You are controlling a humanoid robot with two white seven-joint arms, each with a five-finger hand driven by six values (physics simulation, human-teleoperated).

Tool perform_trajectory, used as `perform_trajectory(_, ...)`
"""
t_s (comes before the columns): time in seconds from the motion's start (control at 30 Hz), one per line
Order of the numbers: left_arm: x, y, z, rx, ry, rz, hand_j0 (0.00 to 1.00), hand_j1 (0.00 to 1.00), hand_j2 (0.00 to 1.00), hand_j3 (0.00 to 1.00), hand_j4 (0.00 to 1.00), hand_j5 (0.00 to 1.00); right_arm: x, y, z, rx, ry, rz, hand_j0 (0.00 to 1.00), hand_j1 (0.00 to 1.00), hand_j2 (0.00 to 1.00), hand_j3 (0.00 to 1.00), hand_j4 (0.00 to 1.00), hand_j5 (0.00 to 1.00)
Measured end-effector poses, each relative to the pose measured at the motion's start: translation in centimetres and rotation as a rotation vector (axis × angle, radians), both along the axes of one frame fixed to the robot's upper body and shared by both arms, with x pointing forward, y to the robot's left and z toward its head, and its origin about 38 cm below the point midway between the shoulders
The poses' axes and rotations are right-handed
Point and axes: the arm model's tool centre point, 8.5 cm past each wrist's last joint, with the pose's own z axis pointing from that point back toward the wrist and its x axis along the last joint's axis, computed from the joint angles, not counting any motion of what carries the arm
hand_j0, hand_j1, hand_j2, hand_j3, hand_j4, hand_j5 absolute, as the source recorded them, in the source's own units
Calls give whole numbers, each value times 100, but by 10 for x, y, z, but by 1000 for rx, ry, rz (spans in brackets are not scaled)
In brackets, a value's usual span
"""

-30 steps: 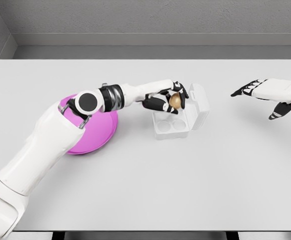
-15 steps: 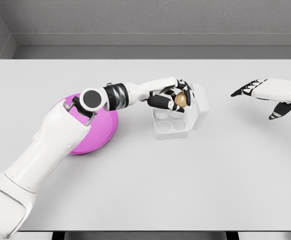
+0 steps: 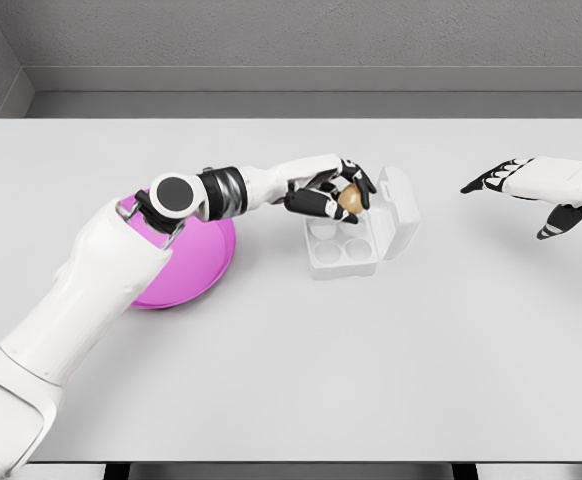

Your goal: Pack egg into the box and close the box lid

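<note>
I see the egg (image 3: 349, 200), brown and smooth, sitting in the curl of my left hand (image 3: 329, 192), over the far cells of the box (image 3: 343, 245), toward the hinge side. I judge it light, hard-shelled and brittle, with a slick rounded surface that would roll out of a loose grip and crack under a tight one. The hold I want is around its broad middle, fingers (image 3: 311, 205) spread on opposing sides, pressure only enough to stop it slipping. From here the fingers are wrapped around the egg from the left and above; I cannot tell how many pads actually touch the shell.

The box is a small white carton with round cells, the two nearer ones visibly empty. Its lid (image 3: 399, 212) stands open on the right side, tilted up and away. I reckon the carton is light and thin-walled, likely to slide on the desk (image 3: 371, 360) if nudged, so the lid wants a push along its outer edge with the base steadied.

To the left, a pink plate (image 3: 196, 265) lies partly under my left forearm, just beside the box.

My right hand (image 3: 516, 185) hovers well apart at the right edge, fingers loosely extended, holding nothing.
</note>
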Motion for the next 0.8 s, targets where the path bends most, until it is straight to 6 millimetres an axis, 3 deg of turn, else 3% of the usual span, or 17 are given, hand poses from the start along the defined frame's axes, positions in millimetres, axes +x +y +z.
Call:
perform_trajectory(0.5,-1,-1,-4,-6,62,16,34,34,34,34,34,34,0,1,0,1,1,3,100,100,100,100,100,100)
perform_trajectory(0.53,-1,-1,-3,-5,60,16,36,36,36,36,36,36,0,1,-1,1,1,3,100,100,100,100,100,100)
perform_trajectory(0.63,-1,-1,-3,-3,61,15,59,59,59,59,59,59,0,1,0,1,-1,3,100,100,100,100,100,100)
perform_trajectory(0.73,-1,-1,-4,-1,61,14,68,68,68,68,68,68,0,1,0,1,0,3,100,100,100,100,100,100)
perform_trajectory(0.8,-1,-1,-5,0,63,15,69,69,69,69,69,69,0,1,-1,2,1,3,100,100,100,100,100,100)
